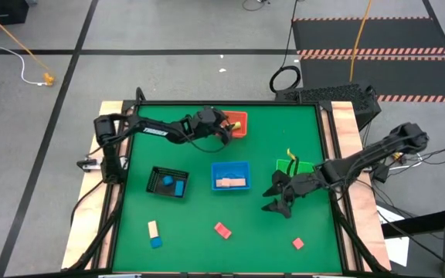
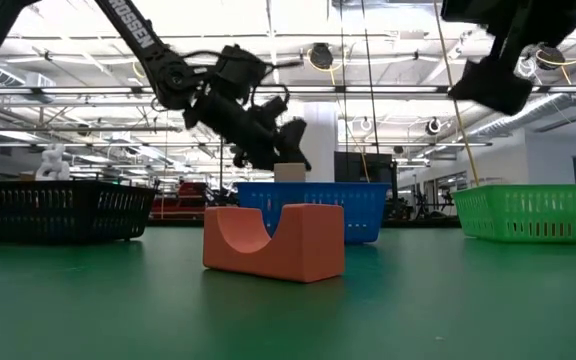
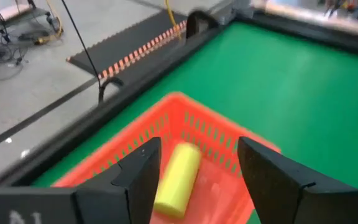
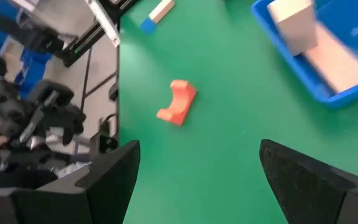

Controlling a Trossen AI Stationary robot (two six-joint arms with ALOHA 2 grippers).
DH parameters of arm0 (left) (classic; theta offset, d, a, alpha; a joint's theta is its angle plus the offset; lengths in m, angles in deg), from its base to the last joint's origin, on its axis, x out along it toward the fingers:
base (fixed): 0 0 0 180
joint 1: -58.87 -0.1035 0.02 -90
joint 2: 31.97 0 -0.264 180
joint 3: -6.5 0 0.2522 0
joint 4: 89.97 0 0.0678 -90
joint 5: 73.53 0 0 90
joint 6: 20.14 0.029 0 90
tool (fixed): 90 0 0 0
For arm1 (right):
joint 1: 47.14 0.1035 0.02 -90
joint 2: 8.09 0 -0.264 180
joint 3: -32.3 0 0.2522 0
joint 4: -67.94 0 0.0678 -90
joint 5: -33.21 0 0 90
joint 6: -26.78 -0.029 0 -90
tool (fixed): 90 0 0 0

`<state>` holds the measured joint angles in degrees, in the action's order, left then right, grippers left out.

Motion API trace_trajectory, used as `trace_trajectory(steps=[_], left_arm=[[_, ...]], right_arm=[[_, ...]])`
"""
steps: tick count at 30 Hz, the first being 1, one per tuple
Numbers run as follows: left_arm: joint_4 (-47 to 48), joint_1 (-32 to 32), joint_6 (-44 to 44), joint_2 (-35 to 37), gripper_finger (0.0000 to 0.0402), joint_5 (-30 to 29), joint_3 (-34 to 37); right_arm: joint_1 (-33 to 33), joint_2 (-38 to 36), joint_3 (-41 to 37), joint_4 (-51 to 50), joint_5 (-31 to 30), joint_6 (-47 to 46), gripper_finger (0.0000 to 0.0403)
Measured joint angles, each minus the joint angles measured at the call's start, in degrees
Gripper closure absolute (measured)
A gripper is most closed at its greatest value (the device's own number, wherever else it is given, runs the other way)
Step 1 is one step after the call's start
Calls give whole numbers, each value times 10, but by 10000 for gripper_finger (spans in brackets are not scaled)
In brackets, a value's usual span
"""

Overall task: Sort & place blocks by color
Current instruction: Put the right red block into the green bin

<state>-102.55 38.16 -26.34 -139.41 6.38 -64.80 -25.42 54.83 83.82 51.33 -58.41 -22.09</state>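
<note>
Yellow block (image 3: 176,178) lying in red tray (image 3: 194,121) | left gripper (image 3: 197,180) hovering above, open, empty | right gripper (image 4: 197,180) hovering mid-table, open, empty

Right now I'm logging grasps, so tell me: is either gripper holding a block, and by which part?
Nothing is held. The left gripper is open over the red tray, with the yellow block lying in the tray. The right gripper is open above bare table.

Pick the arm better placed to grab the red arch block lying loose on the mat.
Right. The right gripper hangs open over the mat beside the green tray, and the red arch block lies ahead of its fingers. The left gripper is away over the red tray.
</note>
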Motion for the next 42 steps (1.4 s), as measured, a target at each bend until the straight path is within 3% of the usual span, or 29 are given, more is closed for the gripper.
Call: trace_trajectory(steps=[5, 11, 15, 20, 25, 32, 36, 42], left_arm=[[41, 21, -2, 52, 173, 8, 0], [122, 76, -3, 125, 172, 11, 0], [130, 114, -1, 162, 172, 11, 0], [132, 151, 0, 194, 172, 11, 0], [131, 176, 22, 197, 172, 11, 0], [142, 190, 21, 195, 172, 10, 0], [147, 194, 20, 195, 172, 10, 0], [147, 198, 20, 195, 172, 10, 0]], right_arm=[[47, -1, 23, -88, 0, -70, 83], [130, 20, 23, -195, 3, -323, 83], [170, 45, 23, -196, 3, -479, 83], [205, 97, 23, -162, 26, -583, 87], [228, 153, 23, -143, 79, -638, 99], [247, 199, 23, -100, 81, -681, 103], [251, 230, 24, -84, 116, -699, 104], [256, 268, 25, -89, 148, -679, 106]])
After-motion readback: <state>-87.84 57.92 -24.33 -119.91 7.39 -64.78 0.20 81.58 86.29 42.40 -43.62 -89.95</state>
